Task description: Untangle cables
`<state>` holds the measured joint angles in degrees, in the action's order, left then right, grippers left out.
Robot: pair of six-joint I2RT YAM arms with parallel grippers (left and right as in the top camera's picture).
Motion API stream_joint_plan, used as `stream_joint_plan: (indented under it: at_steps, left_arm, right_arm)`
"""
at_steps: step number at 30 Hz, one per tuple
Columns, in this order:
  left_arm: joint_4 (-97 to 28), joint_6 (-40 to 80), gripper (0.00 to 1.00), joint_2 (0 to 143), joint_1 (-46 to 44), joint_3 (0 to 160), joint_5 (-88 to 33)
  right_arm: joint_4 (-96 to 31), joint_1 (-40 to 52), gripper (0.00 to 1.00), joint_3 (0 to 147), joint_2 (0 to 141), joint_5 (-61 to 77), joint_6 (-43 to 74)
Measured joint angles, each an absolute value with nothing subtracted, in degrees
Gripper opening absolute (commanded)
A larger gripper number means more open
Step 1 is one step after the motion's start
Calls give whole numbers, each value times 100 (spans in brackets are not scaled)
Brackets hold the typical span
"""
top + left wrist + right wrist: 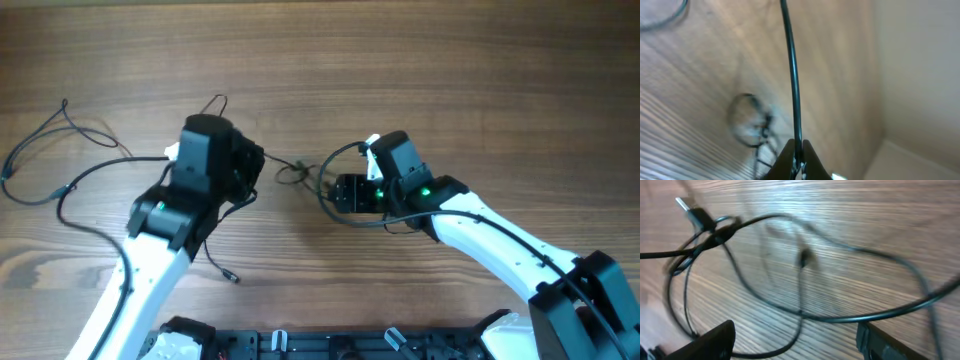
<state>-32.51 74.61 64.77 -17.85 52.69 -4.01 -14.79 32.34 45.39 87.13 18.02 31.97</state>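
Observation:
Thin black cables lie on the wooden table. One loose cable trails at the far left. A knotted tangle sits between the two arms. My left gripper is shut on one black cable that runs straight away from the jaws; a blurred loop lies beside it. My right gripper is open and low over the table, with looping cables between its fingers. A plug end lies at the knot in the right wrist view. In the overhead view the right gripper is just right of the tangle.
A cable end with a small plug lies near the left arm's forearm. The robot base runs along the front edge. The wooden table stretches behind both arms.

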Motion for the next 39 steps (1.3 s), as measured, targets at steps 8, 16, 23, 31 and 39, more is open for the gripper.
stream_joint_plan:
  at_steps: [8,16,23,31,39]
  left_arm:
    - [-3258,7419,4,6158,-1785,5269,-401]
    - [-3192,7422,4,6158,-1785,5266,-419]
    - [-3186,7424,4,6158,-1785,5266,-482]
    - [-3083,7422,4,6121,-1525,5271,-580]
    - [-3041,7225,4,5433,-471,5592,-626]
  right_arm:
    - [-292,3798,79,4539,8713,2038,2939]
    - [-86,4368,70,4539,8713,2126,2427]
    - [-117,4372,4,4536,8713,1444,2283]
    - [-1813,3898,4,4556,8711,768,2749]
    - [-2919,2167,4,4547,8711,32,2956]
